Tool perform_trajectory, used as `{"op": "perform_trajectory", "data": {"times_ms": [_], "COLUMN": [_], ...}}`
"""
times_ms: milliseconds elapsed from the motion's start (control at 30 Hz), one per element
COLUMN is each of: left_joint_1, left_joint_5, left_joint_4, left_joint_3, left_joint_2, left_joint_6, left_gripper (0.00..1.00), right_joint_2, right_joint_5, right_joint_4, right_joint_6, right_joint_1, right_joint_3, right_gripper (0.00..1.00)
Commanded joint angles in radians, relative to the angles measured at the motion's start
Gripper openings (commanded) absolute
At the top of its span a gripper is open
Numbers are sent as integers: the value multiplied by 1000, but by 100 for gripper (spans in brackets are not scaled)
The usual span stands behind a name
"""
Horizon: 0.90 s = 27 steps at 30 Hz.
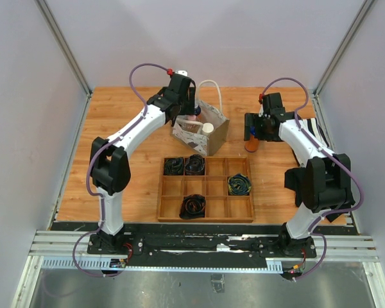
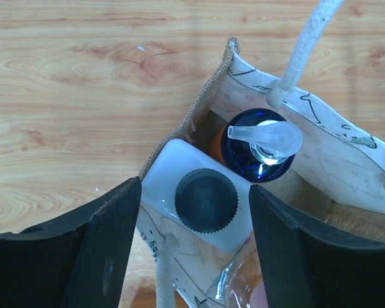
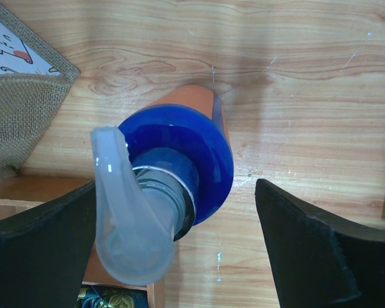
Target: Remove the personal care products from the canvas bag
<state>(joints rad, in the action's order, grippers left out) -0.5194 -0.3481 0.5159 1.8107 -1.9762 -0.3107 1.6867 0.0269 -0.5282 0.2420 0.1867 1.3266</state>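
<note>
Bag (image 1: 201,133) first, seen from the top camera: it stands upright on the table (image 1: 115,128) just behind the tray (image 1: 215,168), mouth open, and a pale-capped bottle (image 1: 208,128) pokes up inside. The left gripper (image 1: 190,110) hangs over that mouth, pointing down at a slant. To the right, well apart from the bag, the orange bottle (image 1: 251,145) stands on bare wood with the right gripper (image 1: 252,128) directly above it. Coiled cables (image 1: 195,164) fill four tray cells, and a striped cloth (image 1: 319,131) lies under the right arm.

The left wrist camera looks down at a slant into the bag. The jaws are apart, and the black fingers (image 2: 109,256) flank the white bottle (image 2: 163,179) and its dark ribbed cap; whether the pads touch it cannot be told. That bottle sits in the bag's corner. Just beside it is a blue-capped bottle (image 2: 260,144) with a clear pump, orange showing under the cap. A clear pinkish bottle (image 2: 244,289) is cut off at the lower edge. A rope handle (image 2: 301,51) rises from the far wall.

The right wrist camera shows jaws wide apart — the orange bottle stands upright on the table between the fingers (image 3: 321,244), with a clear gap on the right side. Its blue cap and frosted pump face the lens. A corner of the bag sits at the upper left, and tray wood at the lower left.
</note>
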Motion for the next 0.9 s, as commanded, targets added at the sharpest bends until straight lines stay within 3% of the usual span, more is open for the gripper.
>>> {"op": "perform_trajectory", "data": {"times_ms": [0,267,433,600,867], "left_joint_1": [-8,-11,-11,-10,-11], "left_joint_5": [-13,-12,-29,-5,-15], "left_joint_4": [40,40,89,93,149], "left_joint_3": [-19,-22,53,106,150], "left_joint_2": [35,78,18,-34,-87], "left_joint_6": [31,26,45,66,59], "left_gripper": [70,72,72,55,52], "right_joint_2": [-27,-22,-25,-38,-51], "right_joint_5": [-6,-10,-10,-27,-30], "right_joint_4": [-7,-7,-7,-15,-26], "right_joint_6": [-3,-5,-6,-19,-27], "right_joint_1": [-10,-11,-10,-16,-35], "right_joint_3": [-27,-39,-45,-52,-51], "right_gripper": [99,98,99,98,98]}}
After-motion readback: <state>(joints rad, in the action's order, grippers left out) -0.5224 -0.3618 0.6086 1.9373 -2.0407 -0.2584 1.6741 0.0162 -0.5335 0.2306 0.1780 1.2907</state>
